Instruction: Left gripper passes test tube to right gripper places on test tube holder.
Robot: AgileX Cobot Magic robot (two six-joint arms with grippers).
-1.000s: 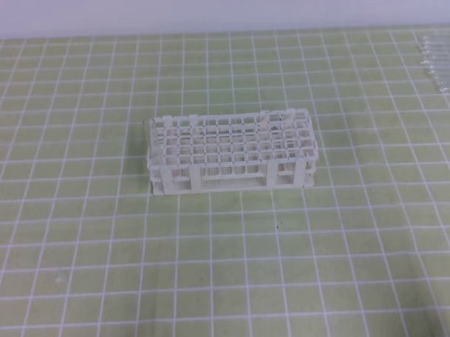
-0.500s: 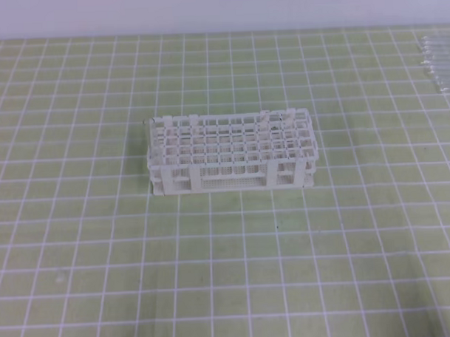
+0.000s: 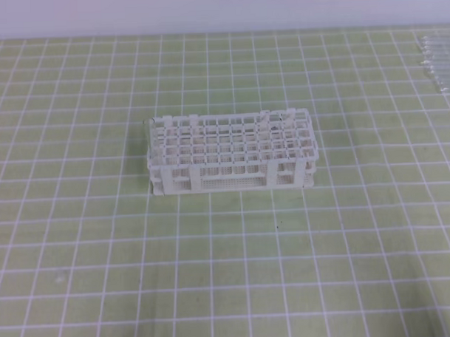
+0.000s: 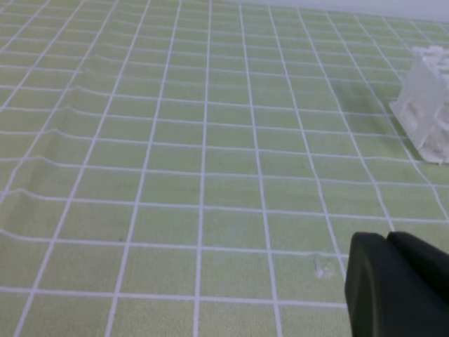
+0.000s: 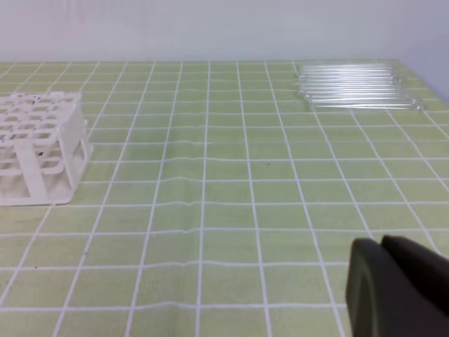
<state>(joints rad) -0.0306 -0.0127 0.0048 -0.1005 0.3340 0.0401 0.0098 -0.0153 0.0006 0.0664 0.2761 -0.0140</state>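
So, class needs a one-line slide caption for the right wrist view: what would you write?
Shut right gripper low over the green grid mat, white test tube holder at left, a row of clear glass tubes lying far right.

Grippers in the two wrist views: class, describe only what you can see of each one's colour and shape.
The left gripper and right gripper each show as matt black, smooth, rounded finger tips. No cables, labels or arm parts are in view.

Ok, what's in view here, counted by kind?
rack: 1
tube bundle: 1, tubes too blurred to count
hands: 2, left hand and right hand, both shut
mat: 1
Total: 5
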